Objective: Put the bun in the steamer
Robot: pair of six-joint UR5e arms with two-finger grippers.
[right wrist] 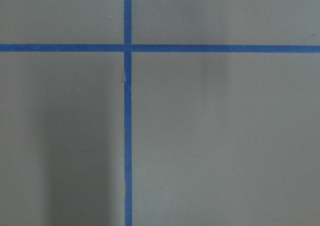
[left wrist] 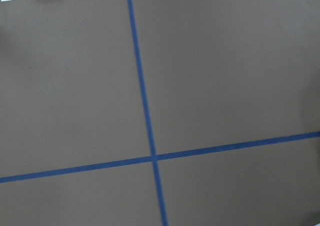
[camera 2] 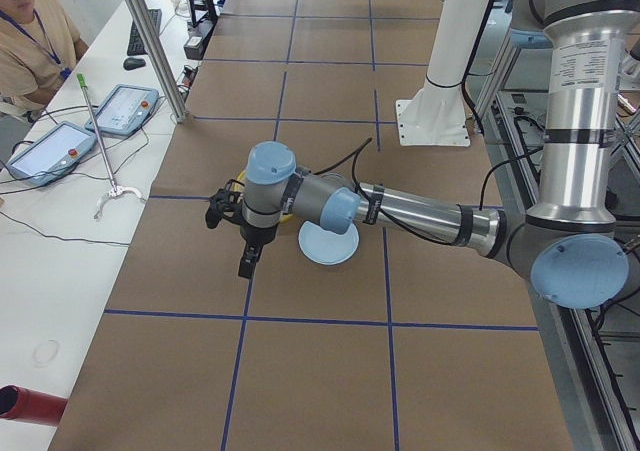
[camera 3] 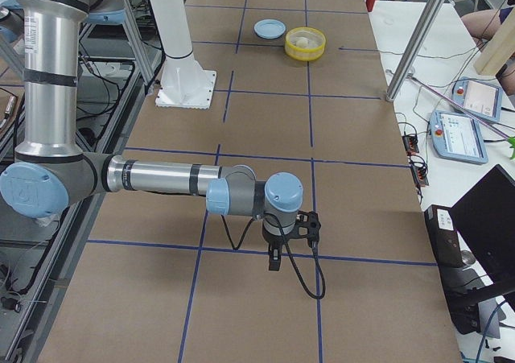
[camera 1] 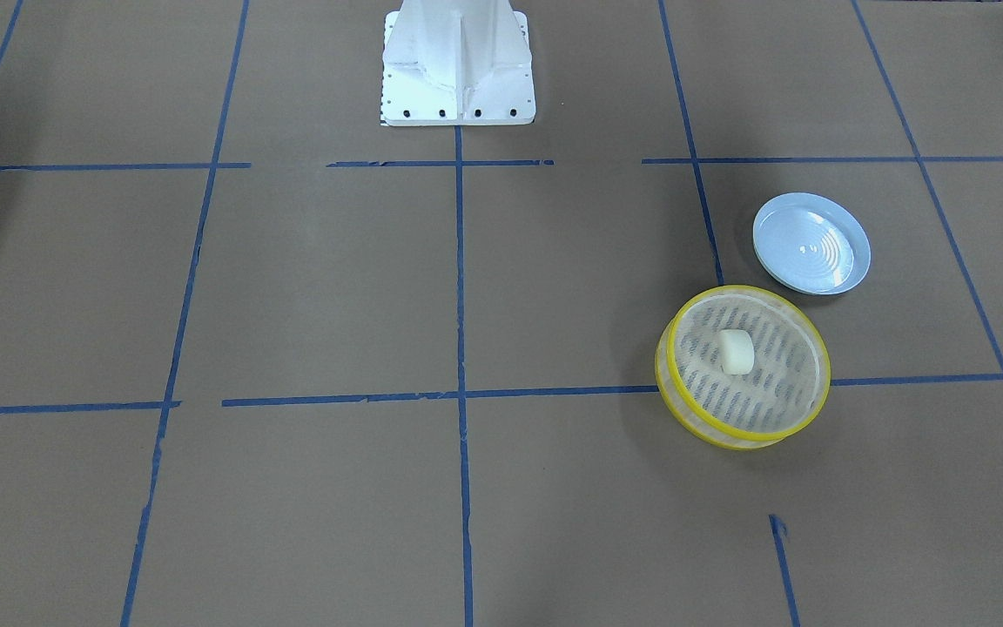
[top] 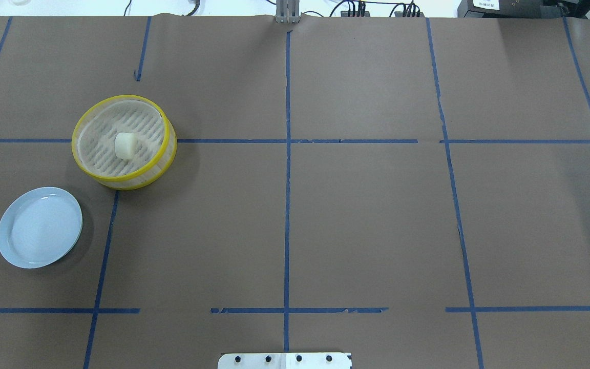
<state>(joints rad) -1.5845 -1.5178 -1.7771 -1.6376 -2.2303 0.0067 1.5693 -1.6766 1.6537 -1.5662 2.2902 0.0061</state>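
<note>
The cream-white bun (camera 1: 737,352) lies near the middle of the yellow-rimmed steamer (camera 1: 802,340) on its slatted floor; both also show in the overhead view, bun (top: 125,145) in steamer (top: 168,148). Neither arm shows in the overhead or front views. My left gripper (camera 2: 246,263) shows only in the exterior left view, hanging fingers-down and covering most of the steamer there; it is open. My right gripper (camera 3: 273,260) shows only in the exterior right view, far from the steamer (camera 3: 306,44); it is open. Both wrist views show mostly brown paper and blue tape.
A pale blue plate (camera 1: 811,244) sits beside the steamer, on the robot's side of it, also in the overhead view (top: 39,227). The white robot base (camera 1: 457,65) stands at the table's middle edge. Operators and tablets (camera 2: 125,109) are across the table.
</note>
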